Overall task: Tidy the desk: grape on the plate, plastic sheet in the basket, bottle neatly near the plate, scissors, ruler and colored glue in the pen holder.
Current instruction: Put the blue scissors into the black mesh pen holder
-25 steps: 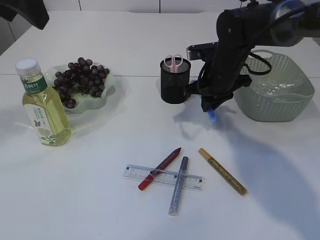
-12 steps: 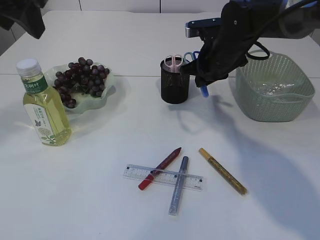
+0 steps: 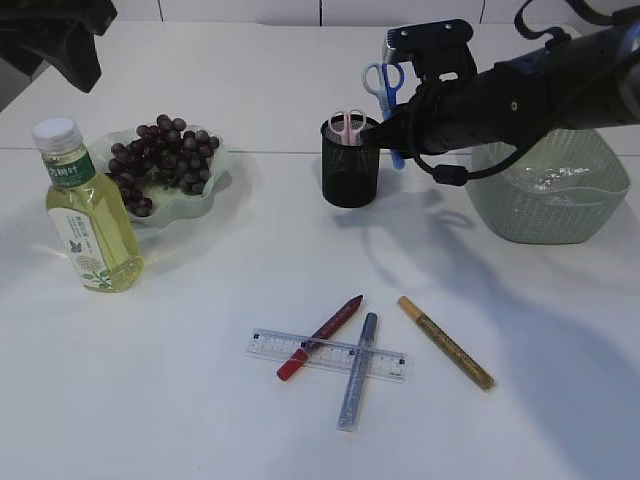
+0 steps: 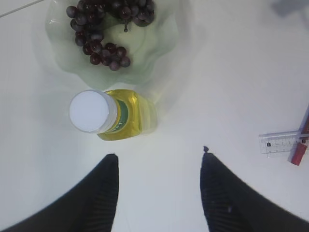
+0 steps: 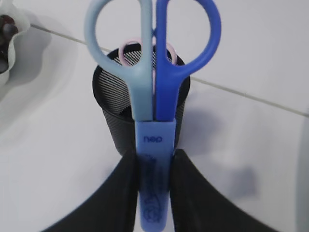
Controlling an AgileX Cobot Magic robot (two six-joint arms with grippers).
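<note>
Our right fingers (image 5: 154,186) clamp the sheathed blue scissors (image 5: 153,72), handles up, just above the black pen holder (image 3: 351,160), which already holds pink scissors (image 3: 347,123). Our left fingers (image 4: 159,193) hang open and empty over the surface (image 3: 200,400) near the bottle (image 4: 108,113) beside the grape plate (image 4: 159,48).

White tabletop (image 3: 200,420), seam line across, soft shadows, pale wall behind.

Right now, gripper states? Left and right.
Left gripper: open, holding nothing, above the bottle.
Right gripper: closed on the blue scissors, near the pen holder.
</note>
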